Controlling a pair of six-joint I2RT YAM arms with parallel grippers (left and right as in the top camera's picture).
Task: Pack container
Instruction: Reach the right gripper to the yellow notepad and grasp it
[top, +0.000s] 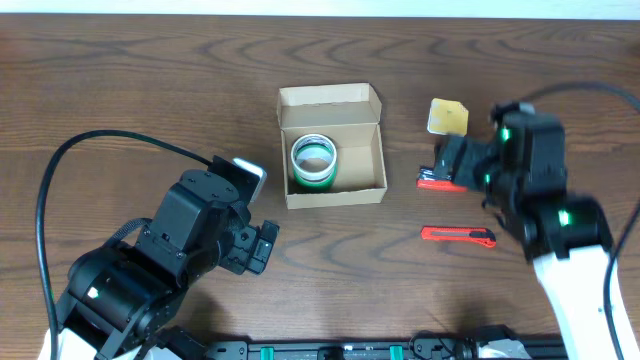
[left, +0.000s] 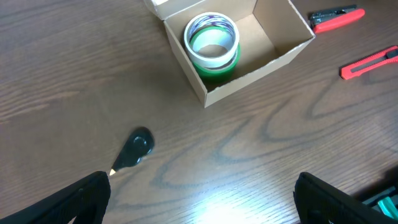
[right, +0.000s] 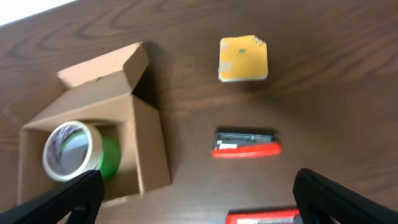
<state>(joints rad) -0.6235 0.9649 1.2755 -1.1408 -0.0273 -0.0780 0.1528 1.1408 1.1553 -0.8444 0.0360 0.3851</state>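
Soft, even light is falling from above on the dark worktop (top: 120, 80). A pale glare patch is shining just ahead of the left hand (left: 202, 208). Everything ahead of the right hand (right: 199, 208) is looking slightly blurred.

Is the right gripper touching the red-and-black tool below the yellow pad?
Apart. In the right wrist view, bare table separates the open right gripper from the red-and-black tool.

In the container (top: 335, 197), leftward, sits a tape roll (top: 313, 160); outside to the right lie a notepad (top: 447, 116), hand tool (right: 246, 144) and knife (top: 457, 235).
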